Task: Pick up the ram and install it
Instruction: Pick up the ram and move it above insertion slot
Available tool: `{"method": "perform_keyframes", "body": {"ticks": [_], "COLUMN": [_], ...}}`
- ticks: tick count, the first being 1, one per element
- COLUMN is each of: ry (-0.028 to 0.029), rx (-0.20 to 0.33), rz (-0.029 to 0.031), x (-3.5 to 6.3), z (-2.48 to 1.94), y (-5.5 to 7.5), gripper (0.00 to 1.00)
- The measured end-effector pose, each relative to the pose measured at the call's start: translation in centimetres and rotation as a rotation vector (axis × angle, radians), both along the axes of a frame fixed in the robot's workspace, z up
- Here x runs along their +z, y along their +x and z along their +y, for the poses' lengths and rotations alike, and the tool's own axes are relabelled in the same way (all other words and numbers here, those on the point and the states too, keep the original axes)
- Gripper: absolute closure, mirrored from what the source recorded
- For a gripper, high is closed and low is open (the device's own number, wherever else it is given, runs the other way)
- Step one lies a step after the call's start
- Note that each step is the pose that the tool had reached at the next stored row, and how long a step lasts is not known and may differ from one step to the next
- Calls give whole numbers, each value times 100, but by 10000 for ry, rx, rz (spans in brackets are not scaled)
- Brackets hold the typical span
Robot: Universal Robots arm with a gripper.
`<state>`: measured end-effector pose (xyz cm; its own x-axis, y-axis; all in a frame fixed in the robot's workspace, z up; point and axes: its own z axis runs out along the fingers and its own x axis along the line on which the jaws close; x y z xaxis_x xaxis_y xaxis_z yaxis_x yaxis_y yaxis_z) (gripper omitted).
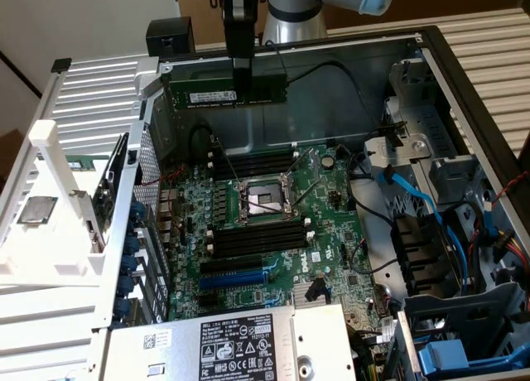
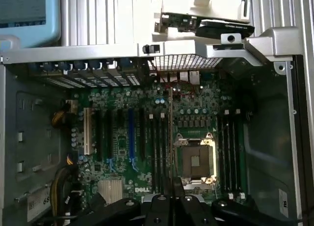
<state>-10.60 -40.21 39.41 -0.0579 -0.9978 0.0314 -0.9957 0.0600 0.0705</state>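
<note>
The ram [image 1: 199,94], a long dark-green stick with a white label, hangs level and on edge high above the motherboard [image 1: 331,199], near the case's back wall. My gripper [image 1: 242,88] is shut on its middle from above. In the wrist view the ram [image 2: 170,137] appears edge-on as a thin line running out from my gripper [image 2: 175,190], lying between the CPU socket [image 2: 195,159] and a bank of black memory slots [image 2: 157,152]. Another bank of memory slots [image 2: 229,152] lies on the socket's other side.
The open computer case [image 1: 431,58] holds the CPU socket [image 1: 263,200] between two banks of memory slots [image 1: 258,237], a blue expansion slot [image 1: 236,275], blue and black cables [image 1: 414,195] at the exterior view's right, and a power supply [image 1: 240,344] in front. A white bracket [image 1: 50,199] stands left.
</note>
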Motion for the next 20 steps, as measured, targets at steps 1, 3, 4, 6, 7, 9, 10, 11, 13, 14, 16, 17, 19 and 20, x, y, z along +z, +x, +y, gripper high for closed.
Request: {"method": "perform_keyframes", "body": {"ticks": [1,3,4,6,7,9,10,11,13,14,16,17,19,20], "ry": [2,-1,-1,0,0,0,-1,0,-17,-17,-17,-16,133,259], "rx": [13,16,16,18,20,20,19,19,55,60,62,64,95,95], "rz": [0,8,9,10,12,33,38,38,43,42,42,41,43,51], "x": [-55,-90,-109,-163,-181,-192,-192,-192,-261,-276,-308,-327,-385,-396], "z": [0,0,0,0,0,0,0,0,60,88,128,133,119,44], "y": [77,102,115,138,139,141,140,142,158,158,158,158,165,175], "gripper": [88,88,88,88,88,88,88,88,88,88,88,88,88,88]}}
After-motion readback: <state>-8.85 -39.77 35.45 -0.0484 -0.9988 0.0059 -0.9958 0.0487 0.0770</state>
